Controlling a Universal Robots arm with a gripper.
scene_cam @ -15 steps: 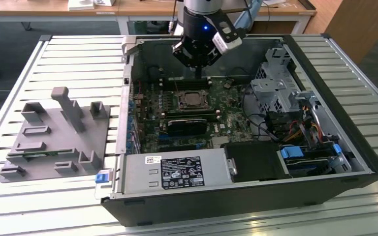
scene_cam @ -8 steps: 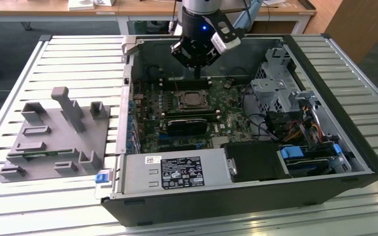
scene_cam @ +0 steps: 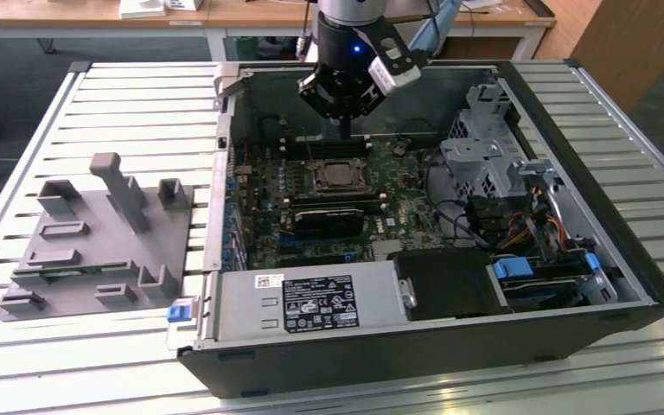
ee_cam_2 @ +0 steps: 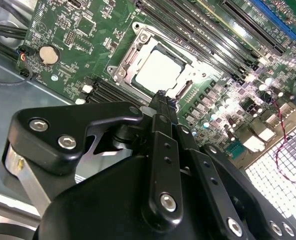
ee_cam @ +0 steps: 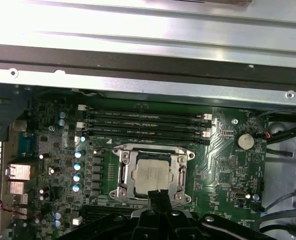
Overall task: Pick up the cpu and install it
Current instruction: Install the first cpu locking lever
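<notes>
Gleaming silver-grey, the cpu [ee_cam: 152, 175] sits socketed.

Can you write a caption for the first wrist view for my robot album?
The cpu sits in its metal-framed socket on the green motherboard.

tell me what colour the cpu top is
Shiny silver-grey, on the cpu sitting in its socket; the first wrist view shows it best.

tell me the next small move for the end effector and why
Probably a short straight lift away from the board: the cpu already lies flat inside the socket frame, and the end effector hangs over its near edge.
</notes>
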